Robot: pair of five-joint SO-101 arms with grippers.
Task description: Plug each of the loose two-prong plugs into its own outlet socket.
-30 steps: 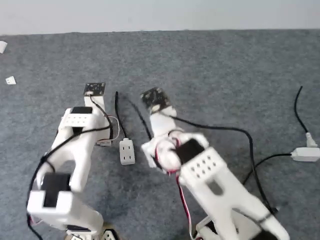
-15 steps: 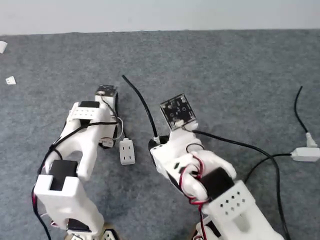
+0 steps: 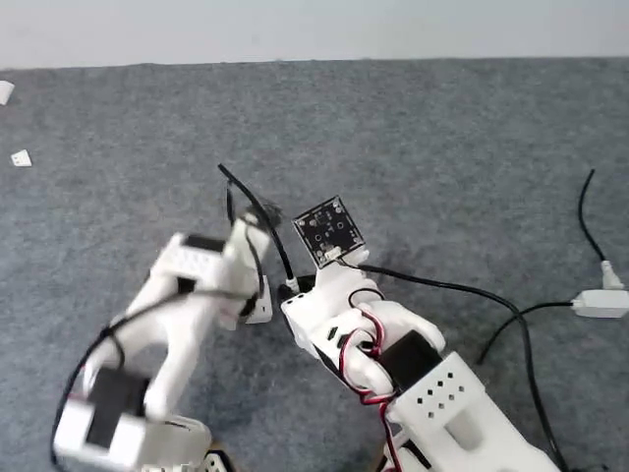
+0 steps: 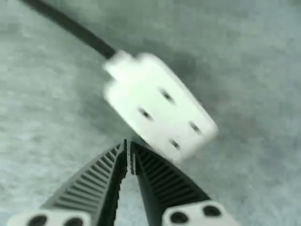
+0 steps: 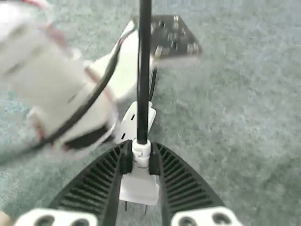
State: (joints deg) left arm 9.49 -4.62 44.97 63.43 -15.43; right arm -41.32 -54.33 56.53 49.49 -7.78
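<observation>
Nothing is plugged in yet, as far as shows. Grey carpet (image 3: pixel 442 128) covers the table, with a pale wall (image 3: pixel 314 29) along the far edge. The left arm (image 3: pixel 187 295) and right arm (image 3: pixel 413 374) meet mid-table over the white socket block (image 4: pixel 157 115), which lies flat on the carpet, slots up and empty. The left gripper (image 4: pixel 128 143) sits just beside the block, jaws closed on nothing. The right gripper (image 5: pixel 139 147) is clamped on a white plug (image 5: pixel 138 181) near the block, its black cord (image 5: pixel 143 70) running away from the wrist, its prongs bare and not yet in a slot. Left to do: seat it. A second white block (image 3: pixel 600 303) with cords lies at the far right — can't tell if anything is mated there. Two white scraps (image 3: pixel 20 157) sit far left.
</observation>
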